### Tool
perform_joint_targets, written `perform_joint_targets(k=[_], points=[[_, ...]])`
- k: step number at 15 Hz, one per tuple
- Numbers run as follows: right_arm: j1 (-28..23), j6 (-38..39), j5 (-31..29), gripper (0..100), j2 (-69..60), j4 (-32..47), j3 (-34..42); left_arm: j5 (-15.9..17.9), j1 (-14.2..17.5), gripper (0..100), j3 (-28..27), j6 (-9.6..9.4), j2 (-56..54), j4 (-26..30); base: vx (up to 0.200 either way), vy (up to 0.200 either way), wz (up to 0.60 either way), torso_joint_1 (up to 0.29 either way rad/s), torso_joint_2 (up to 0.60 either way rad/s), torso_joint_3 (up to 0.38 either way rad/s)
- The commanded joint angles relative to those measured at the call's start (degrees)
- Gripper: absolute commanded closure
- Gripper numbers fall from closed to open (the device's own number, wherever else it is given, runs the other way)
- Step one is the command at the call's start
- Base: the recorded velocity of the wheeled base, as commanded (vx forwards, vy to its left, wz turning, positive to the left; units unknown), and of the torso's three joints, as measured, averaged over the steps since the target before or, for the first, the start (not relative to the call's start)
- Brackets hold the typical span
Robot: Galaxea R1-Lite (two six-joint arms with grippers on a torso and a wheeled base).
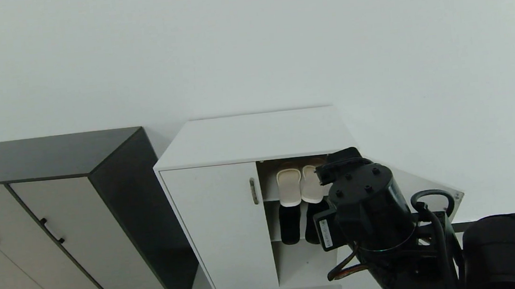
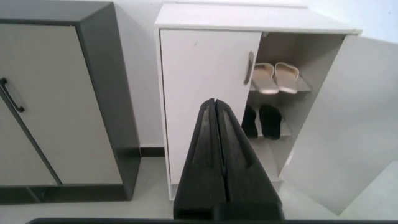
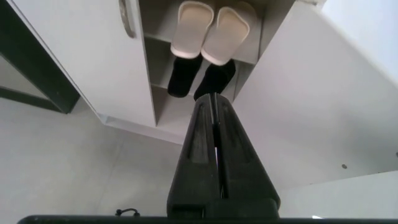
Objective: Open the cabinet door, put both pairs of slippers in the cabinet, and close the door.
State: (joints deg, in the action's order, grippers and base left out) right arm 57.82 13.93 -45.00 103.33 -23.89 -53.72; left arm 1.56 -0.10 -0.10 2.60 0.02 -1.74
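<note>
The white cabinet [image 1: 247, 138] stands against the wall with its right door [image 1: 413, 179] swung open and its left door [image 1: 220, 223] closed. A white pair of slippers [image 1: 300, 185] lies on the upper shelf, a black pair [image 1: 289, 224] on the shelf below. Both pairs also appear in the wrist views: white slippers [image 3: 214, 26] over black slippers [image 3: 198, 78], and white slippers [image 2: 277, 77] over black slippers [image 2: 261, 121]. My right gripper [image 3: 216, 98] is shut and empty, just in front of the open compartment beside the door [image 3: 311, 106]. Farther back, my left gripper [image 2: 214, 103] is shut and empty, facing the closed door.
A black cabinet [image 1: 51, 157] with three grey doors stands to the left of the white one, with a narrow gap between them. The bottom shelf [image 1: 304, 262] of the white cabinet holds nothing. Pale floor [image 3: 74, 168] lies in front.
</note>
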Motion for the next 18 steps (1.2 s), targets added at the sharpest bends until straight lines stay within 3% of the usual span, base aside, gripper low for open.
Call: perform_joint_targets(k=[1, 8, 16, 18], points=[[0.01, 0.04, 0.52, 100, 0.03, -0.36, 0.11, 0.02, 0.01, 100, 0.01, 0.04, -0.02, -0.01, 0.0, 0.0, 0.0, 0.266, -0.6, -0.334], [0.01, -0.14, 0.87, 100, 0.12, -0.36, 0.73, 0.02, 0.01, 100, 0.01, 0.04, 0.06, -0.01, 0.0, 0.0, 0.0, 0.041, -0.09, -0.051], [0.01, -0.14, 0.96, 100, 0.12, -0.36, 0.81, 0.02, 0.01, 100, 0.01, 0.04, 0.06, -0.01, 0.0, 0.0, -0.6, 0.004, 0.0, 0.002], [-0.16, -0.22, 0.87, 100, 0.03, -0.36, 0.81, 0.02, 0.01, 100, 0.01, 0.04, 0.06, -0.01, 0.0, 0.0, 0.0, 0.0, 0.0, 0.0]])
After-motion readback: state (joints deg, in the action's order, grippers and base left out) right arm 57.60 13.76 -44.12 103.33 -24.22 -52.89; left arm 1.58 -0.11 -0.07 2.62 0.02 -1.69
